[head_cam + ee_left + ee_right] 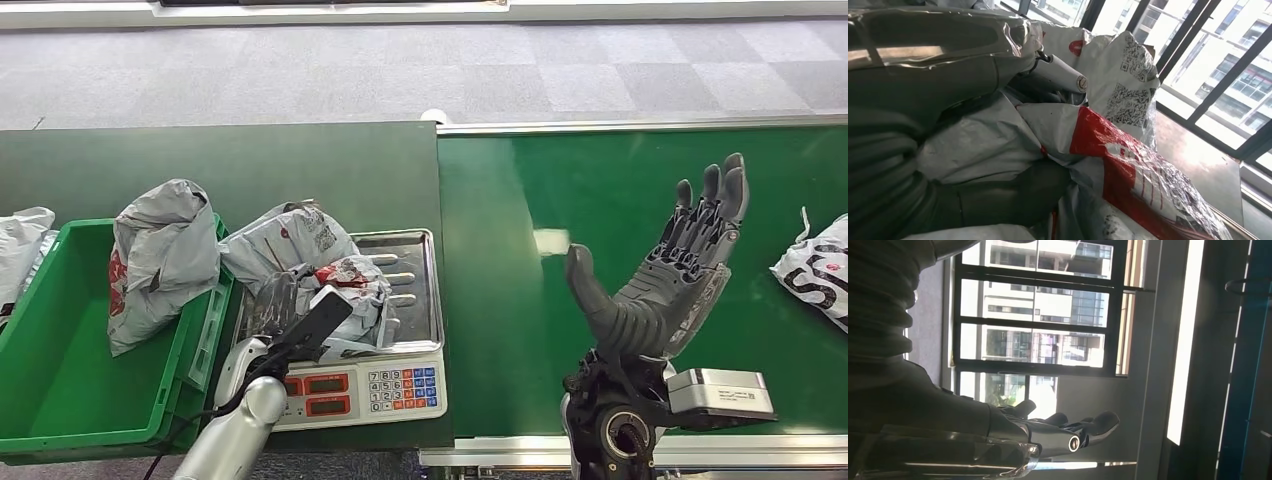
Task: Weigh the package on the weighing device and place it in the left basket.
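Our left hand (300, 325) seems to hold the package (320, 265), though its fingers are partly hidden. The package sits on the scale (420, 300). The green basket (50, 380) waits at nine o'clock. Our right hand (665, 275) is spread wide, holding nothing.

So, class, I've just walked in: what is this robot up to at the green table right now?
The robot's left hand grips a crumpled grey-and-white plastic mail package with red print lying on the steel tray of the electronic scale. Its right hand is raised, open and empty, above the green conveyor belt. The green plastic basket to the left already holds another grey mail bag. A further white package lies on the belt's right edge.
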